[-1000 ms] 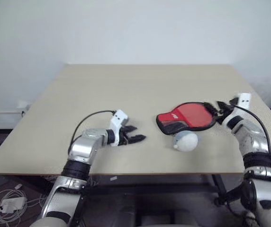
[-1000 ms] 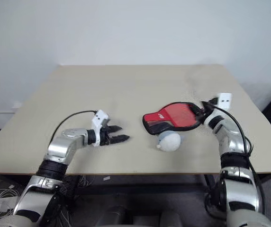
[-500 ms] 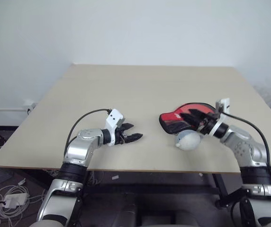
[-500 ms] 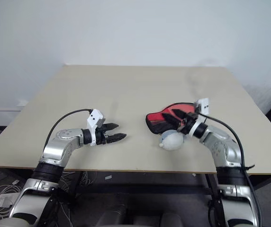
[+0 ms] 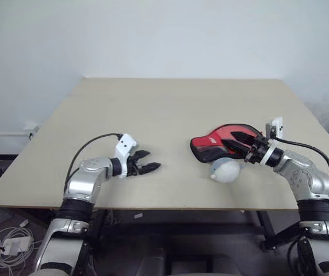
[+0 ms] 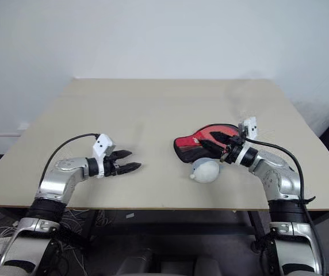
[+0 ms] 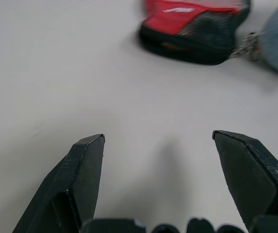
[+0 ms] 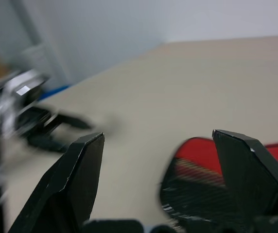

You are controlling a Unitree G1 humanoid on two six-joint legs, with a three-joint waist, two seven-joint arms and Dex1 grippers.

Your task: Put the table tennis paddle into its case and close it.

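The case (image 5: pixel 222 144) is seen lying flat on the right half of the table (image 5: pixel 153 109), its long axis running roughly left to right, with a small pale rounded object (image 5: pixel 224 171) touching its near edge. The right gripper (image 5: pixel 238 144) is held spread wide and empty just above the case's right end, pointing leftward along it. The left gripper (image 5: pixel 147 165), likewise wide apart and empty, is placed well apart to the left. The paddle cannot be made out. A plain pale wall is seen behind.
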